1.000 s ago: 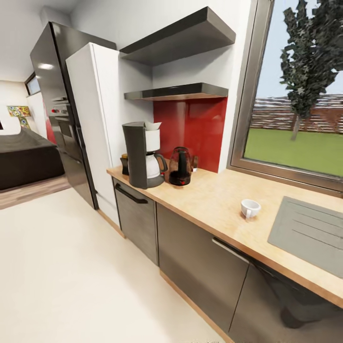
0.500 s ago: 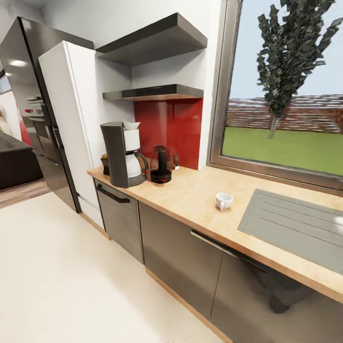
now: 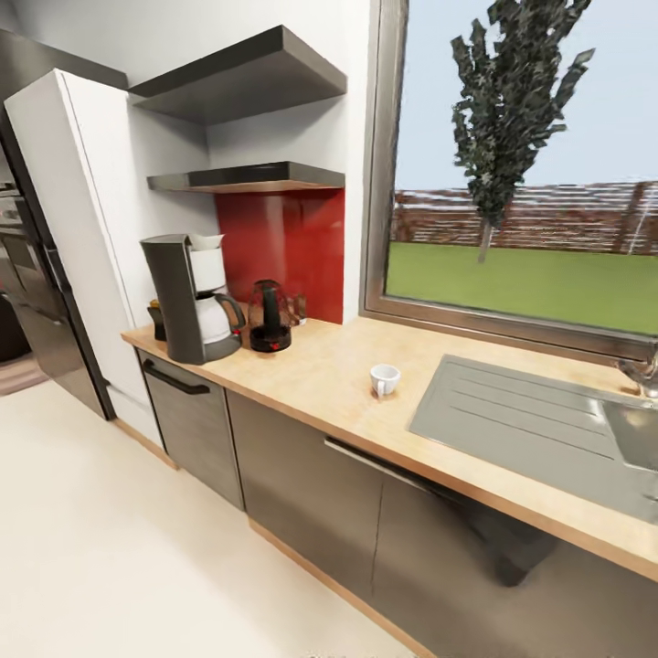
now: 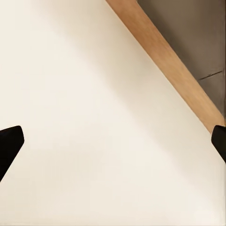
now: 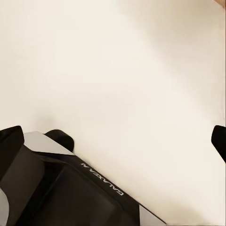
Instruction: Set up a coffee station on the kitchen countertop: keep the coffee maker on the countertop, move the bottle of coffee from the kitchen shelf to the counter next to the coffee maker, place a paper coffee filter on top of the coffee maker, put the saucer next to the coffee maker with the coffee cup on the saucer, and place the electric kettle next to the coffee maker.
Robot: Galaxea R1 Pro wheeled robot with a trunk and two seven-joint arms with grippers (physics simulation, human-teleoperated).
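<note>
My left gripper (image 4: 113, 146) hangs spread wide over the pale cream floor (image 4: 94, 117), its two black fingertips (image 4: 9, 143) at opposite edges of the wrist view, holding nothing; a tan plinth strip (image 4: 165, 61) below the grey cabinet fronts crosses one corner. My right gripper (image 5: 113, 139) is likewise splayed and empty above the floor, with the robot's dark base (image 5: 61, 188) beneath it.

From the head, the tall dark grey coffee maker (image 3: 187, 297) stands upright at the far left end of the light tan speckled countertop (image 3: 320, 384), its carafe handle pointing right, a white crumpled paper filter (image 3: 206, 242) on top. Just right of it stands the rounded dark see-through kettle (image 3: 270, 315). A small dark jar (image 3: 157, 318) peeks out behind the machine, mostly hidden. The small white cup (image 3: 385, 378) sits upright, well apart, near the grey sink drainer (image 3: 512, 420); I cannot make out which way its handle points. The glossy black wall shelf (image 3: 247, 176) hangs above.
</note>
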